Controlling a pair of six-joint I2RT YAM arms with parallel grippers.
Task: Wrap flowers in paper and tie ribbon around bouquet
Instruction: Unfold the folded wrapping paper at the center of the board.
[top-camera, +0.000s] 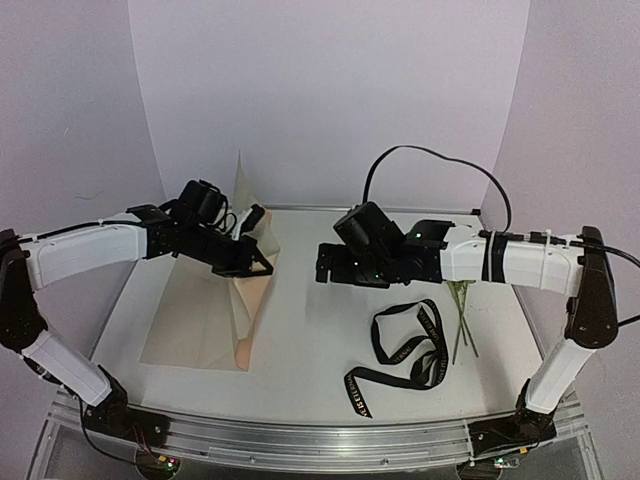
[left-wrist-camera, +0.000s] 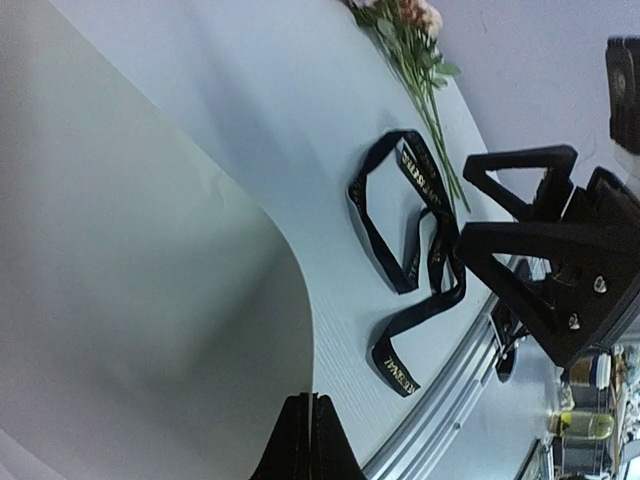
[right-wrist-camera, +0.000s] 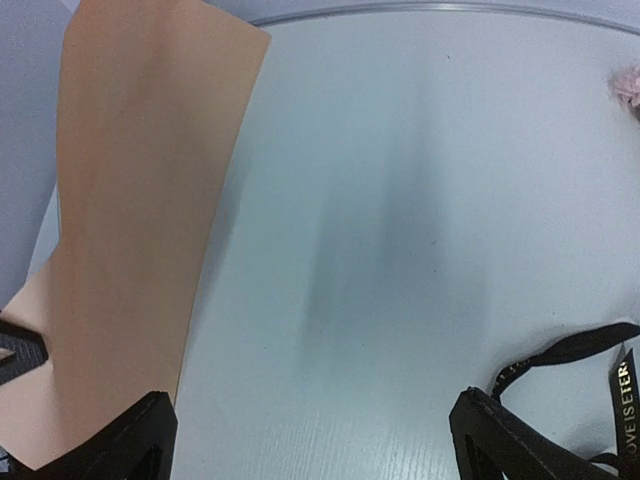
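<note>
The tan paper (top-camera: 205, 315) lies at the left of the table, its right part folded up into a peak. My left gripper (top-camera: 262, 262) is shut on that raised edge; in the left wrist view its fingertips (left-wrist-camera: 312, 420) pinch the sheet (left-wrist-camera: 130, 280). My right gripper (top-camera: 323, 264) hovers open over bare table at mid-table, nothing between its fingers (right-wrist-camera: 110, 440). The black ribbon (top-camera: 408, 347) lies looped at the front right, also in the wrist views (left-wrist-camera: 410, 230) (right-wrist-camera: 600, 370). The flowers (left-wrist-camera: 412, 45) lie at the right, their stems (top-camera: 462, 315) partly hidden under the right arm.
The table's metal front rail (top-camera: 320, 440) runs along the near edge. White walls close in the back and sides. The right arm's black cable (top-camera: 440, 160) arcs above the table behind the right wrist.
</note>
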